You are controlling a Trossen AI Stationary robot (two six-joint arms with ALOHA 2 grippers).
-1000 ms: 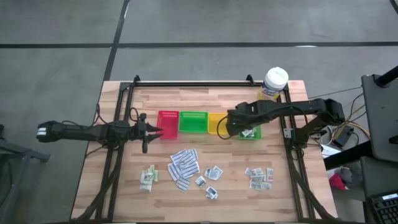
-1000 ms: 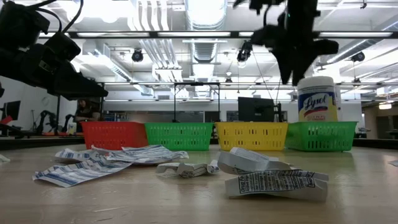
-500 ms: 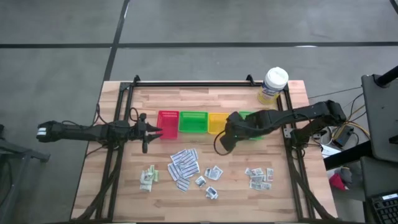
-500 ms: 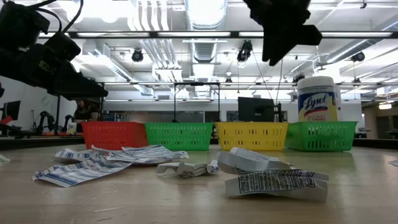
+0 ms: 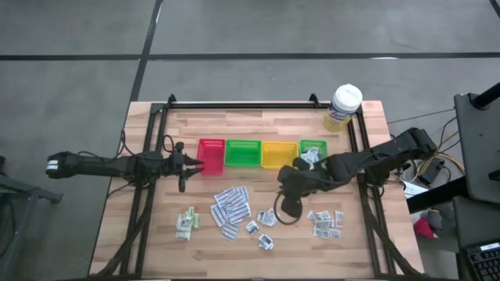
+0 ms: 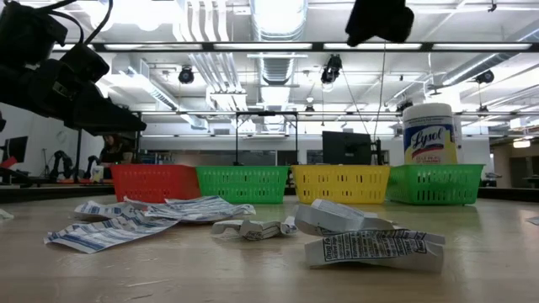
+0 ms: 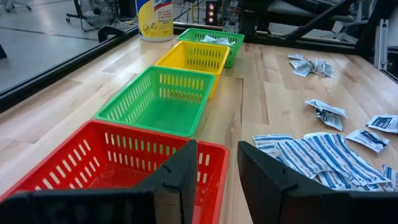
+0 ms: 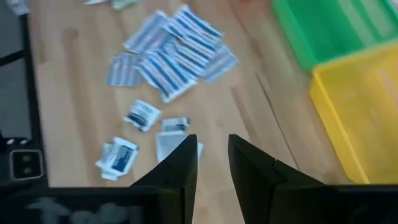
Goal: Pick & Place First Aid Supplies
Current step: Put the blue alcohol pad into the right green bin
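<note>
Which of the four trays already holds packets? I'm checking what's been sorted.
The small green tray at the right end of the row, nearest the tub. White packets lie in it; the red, larger green and yellow trays look bare.

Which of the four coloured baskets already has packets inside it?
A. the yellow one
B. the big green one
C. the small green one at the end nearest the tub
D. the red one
C: the small green basket by the tub holds a few packets; the red, big green and yellow ones show bare floors.
</note>
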